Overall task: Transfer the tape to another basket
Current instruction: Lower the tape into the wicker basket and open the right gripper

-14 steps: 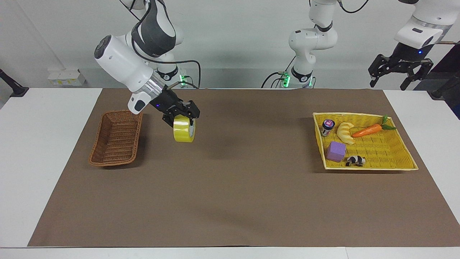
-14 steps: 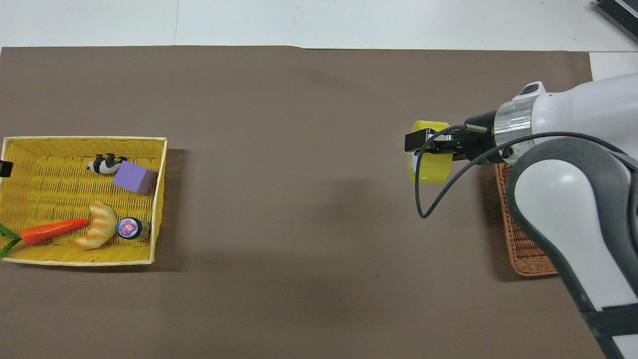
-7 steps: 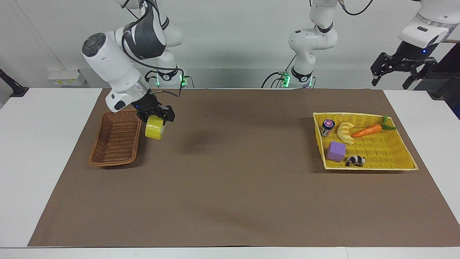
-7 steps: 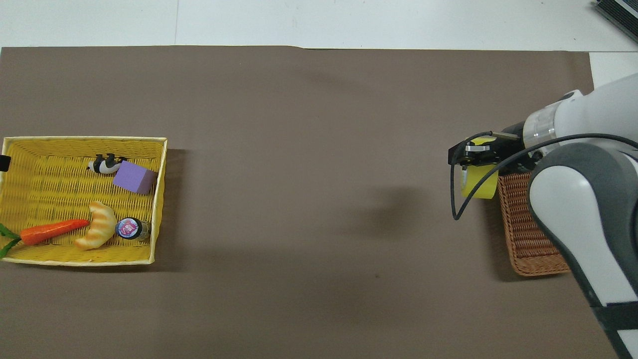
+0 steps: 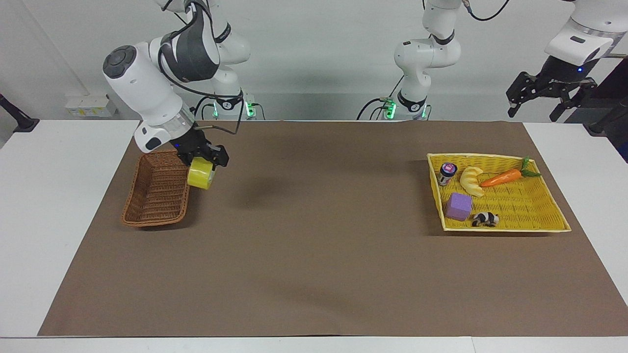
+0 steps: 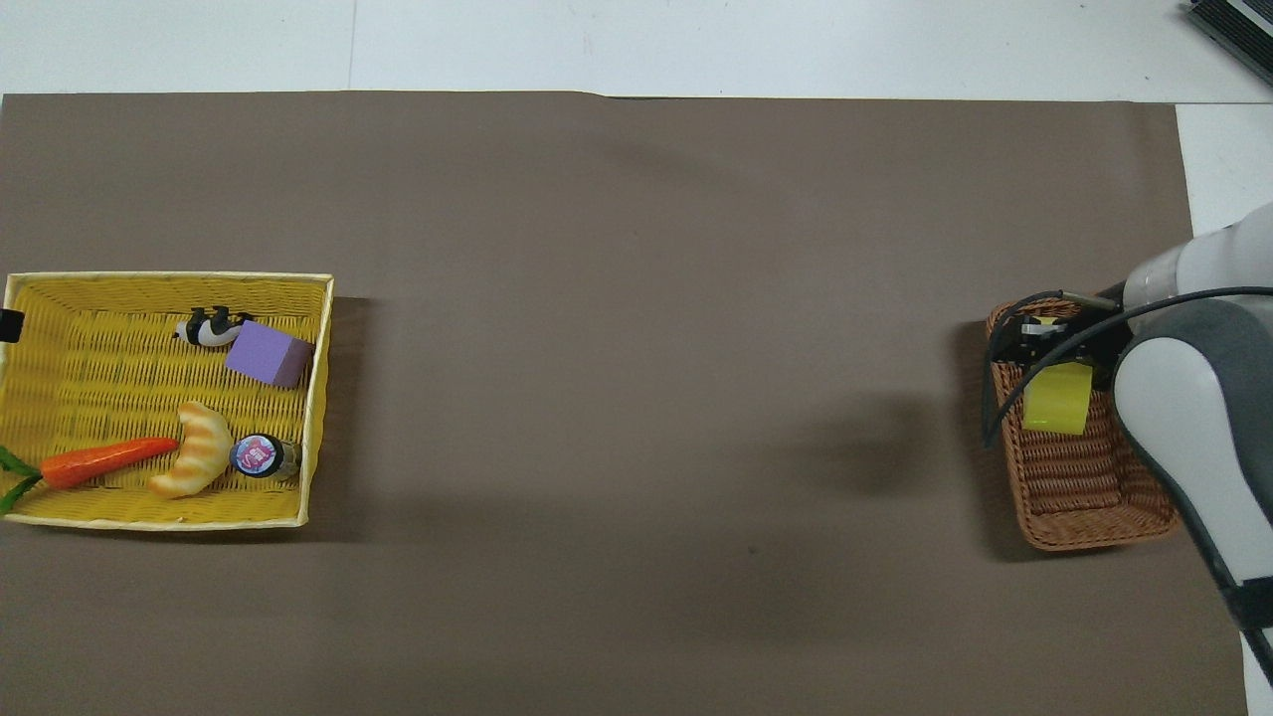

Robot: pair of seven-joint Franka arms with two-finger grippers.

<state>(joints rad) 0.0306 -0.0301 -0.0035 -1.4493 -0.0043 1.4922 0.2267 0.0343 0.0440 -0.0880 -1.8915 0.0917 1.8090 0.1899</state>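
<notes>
My right gripper (image 5: 203, 159) is up in the air and its fingers are closed tight on the tape (image 5: 200, 172). The tape is a shiny yellow roll. It hangs below the gripper and is tipped a bit. In the facing view the roll sits at about 3 o'clock from the brown basket's (image 5: 157, 193) rim, at the edge that looks toward the middle of the table. In the overhead view the tape (image 6: 1057, 396) shows over the inside of the basket (image 6: 1079, 477), toward the 12 o'clock end of it. The roll is not resting on anything; only the gripper (image 6: 1039, 343) holds it up.

The brown basket lies on the brown mat (image 5: 314, 255) at the right arm's end of the table.

My left gripper (image 5: 548, 100) waits high in the air, past the left arm's end of the mat, at about 1 o'clock from the yellow tray (image 5: 532, 208) in the facing view. Its fingers are spread wide and hold nothing.

The yellow tray lies at the left arm's end of the table, well apart from the basket. In it I see a carrot (image 5: 505, 176), a croissant (image 5: 472, 180), a small jar (image 5: 447, 172), a purple block (image 5: 458, 206) and a little black and white toy animal (image 5: 485, 218).
</notes>
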